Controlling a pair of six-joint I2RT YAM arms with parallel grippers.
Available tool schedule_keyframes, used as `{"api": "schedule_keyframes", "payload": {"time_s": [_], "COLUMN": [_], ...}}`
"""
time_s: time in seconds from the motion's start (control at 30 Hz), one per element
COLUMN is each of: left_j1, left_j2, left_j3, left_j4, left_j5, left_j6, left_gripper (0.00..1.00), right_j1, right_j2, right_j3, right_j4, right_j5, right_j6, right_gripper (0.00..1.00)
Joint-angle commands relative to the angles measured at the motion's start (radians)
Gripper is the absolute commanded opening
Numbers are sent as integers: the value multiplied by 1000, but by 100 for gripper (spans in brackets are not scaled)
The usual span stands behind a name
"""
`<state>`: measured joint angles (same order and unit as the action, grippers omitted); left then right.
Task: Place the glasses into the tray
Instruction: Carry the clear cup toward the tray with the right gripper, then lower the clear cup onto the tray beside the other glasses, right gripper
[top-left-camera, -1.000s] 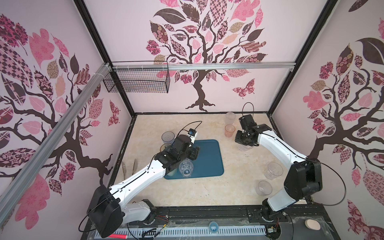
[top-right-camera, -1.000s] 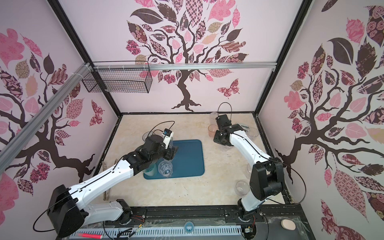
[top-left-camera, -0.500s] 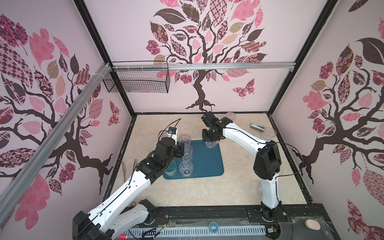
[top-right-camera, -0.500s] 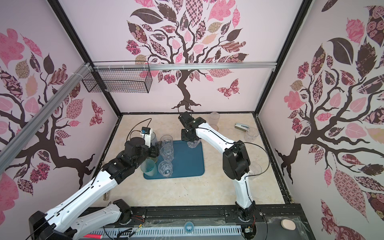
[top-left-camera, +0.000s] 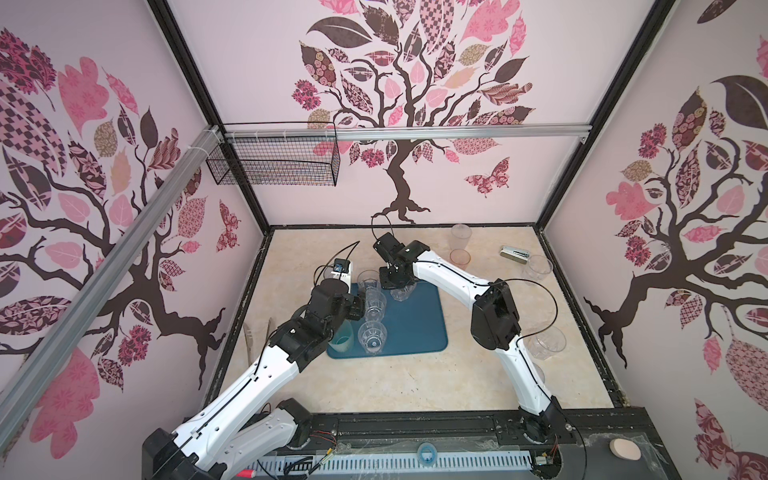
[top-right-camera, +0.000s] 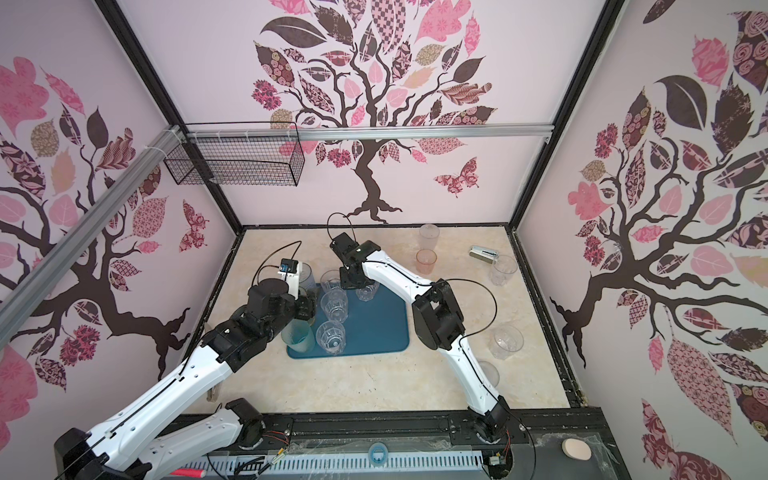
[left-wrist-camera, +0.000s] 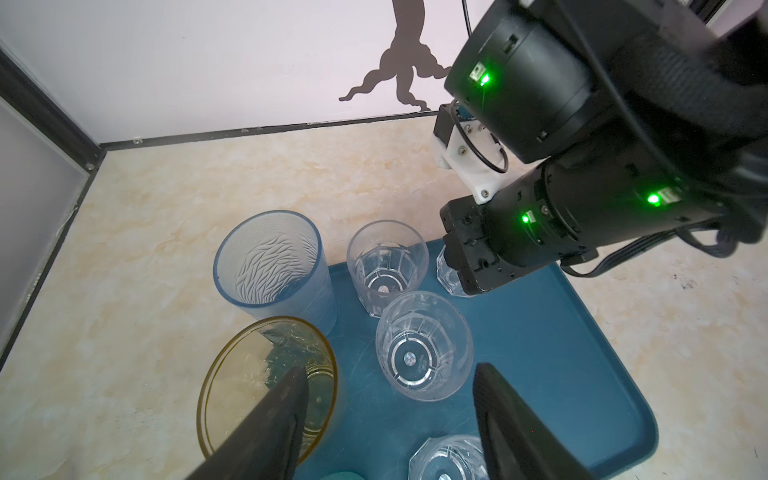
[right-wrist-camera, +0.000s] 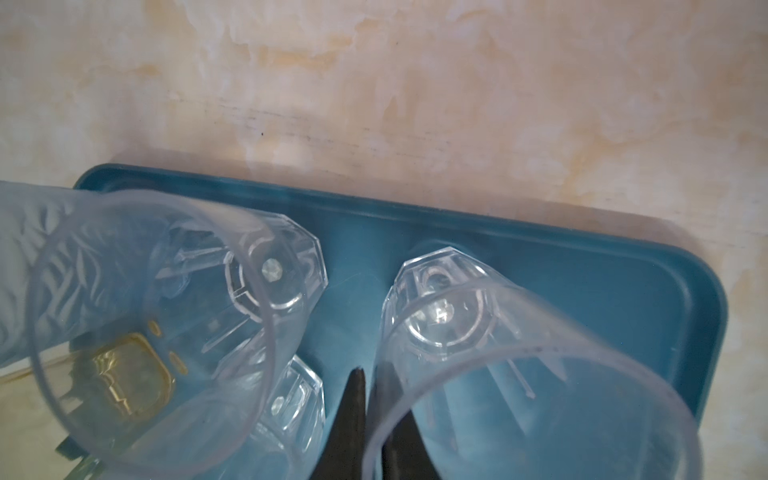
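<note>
Surface (top-left-camera: 415, 386): pink tumbler (top-left-camera: 460, 257) and frosted tumbler (top-left-camera: 460, 236) stand far right, off the tray.
Tray (top-left-camera: 419, 328): mid-surface; holds ribbed clear glasses (top-left-camera: 372, 337) and a teal tumbler (top-left-camera: 343, 340).
Left hand (left-wrist-camera: 390, 370): jaws wide, gripping nothing.
Right hand (right-wrist-camera: 370, 378): closed, seemingly pinching the wall of a clear tumbler (right-wrist-camera: 519, 374) on the tray.
Yellow glass (left-wrist-camera: 266, 386): at the tray's edge, plain in the left wrist view, mostly behind the arm in both top views.

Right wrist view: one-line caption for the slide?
Right gripper pinches a clear glass by its rim, blue tray beneath.
</note>
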<state>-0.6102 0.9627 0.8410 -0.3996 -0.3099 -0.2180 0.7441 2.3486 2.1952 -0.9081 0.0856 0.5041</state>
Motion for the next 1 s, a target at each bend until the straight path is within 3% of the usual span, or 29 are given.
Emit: {"api": "schedule_keyframes", "payload": {"time_s": [0.0,0.33,0.73,0.83,0.97], "left_j1": [2,3,3,3,1], "left_j2": [6,20,42,68,85], "left_j3": [-26,-32,-23,-10,0], "left_j4": [0,16,29,27,56], "left_j5": [8,30,67,77,156], "left_j6": [-13,-25,-34,-25,14], "left_gripper": [67,67,67,66,67], "right_j1": [-3,-2,-26,-69,-139], "right_j2": [36,-8,-205,-304,-476], "right_j3": [25,26,-15,-133,-402], "right_j4": [-19,-7,38,110,269], "right_j5": [-3,-49,-94,-152,-166], "right_j6": [-2,16,32,73,139], "right_gripper": [9,24,27,31,45]}}
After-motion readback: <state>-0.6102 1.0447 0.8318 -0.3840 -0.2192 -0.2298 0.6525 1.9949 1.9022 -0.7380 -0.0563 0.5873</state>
